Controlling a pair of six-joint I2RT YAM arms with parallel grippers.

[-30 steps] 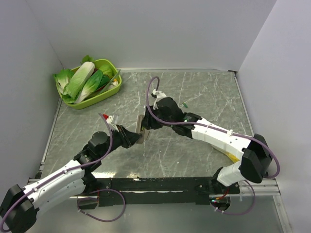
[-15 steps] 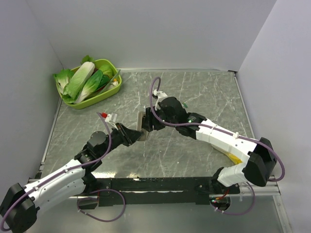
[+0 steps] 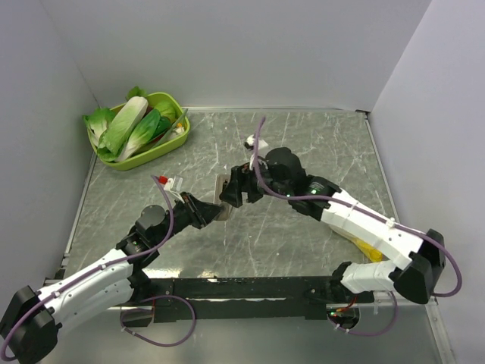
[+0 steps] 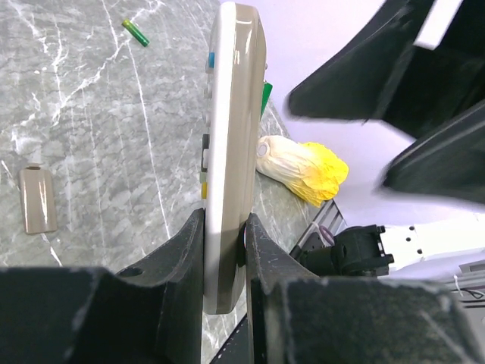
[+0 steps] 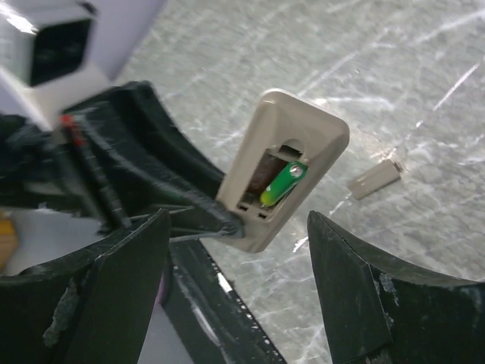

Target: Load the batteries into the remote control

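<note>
While pinching the slim rectangular remote control (image 4: 231, 114), white-faced and dull grey-brown behind, on edge in the narrowly closed left tool (image 4: 224, 227), clear above the grey marbled desk (image 4: 91, 136), presents its open battery bay to the right tool (image 5: 239, 220), spread wide and holding nothing, fingers either side of the remote and apart from it. Shows one tiny green cylinder battery (image 5: 283, 183) lying aslant in the bay, seemingly not pressed home. Leaves the second small green battery (image 4: 137, 33) loose on the desk, well apart from the remote, and the flat grey-beige battery cover (image 4: 37, 199) lying there too. Reads as mid-load: first cell in, second not yet fetched. Calls next, by the look of it, for pressing that cell flat, or for reaching down to the loose one, pinching it across its length and bringing it to the free slot beside the first, ends turned the right way. Needs a steady left grip meanwhile.
</note>
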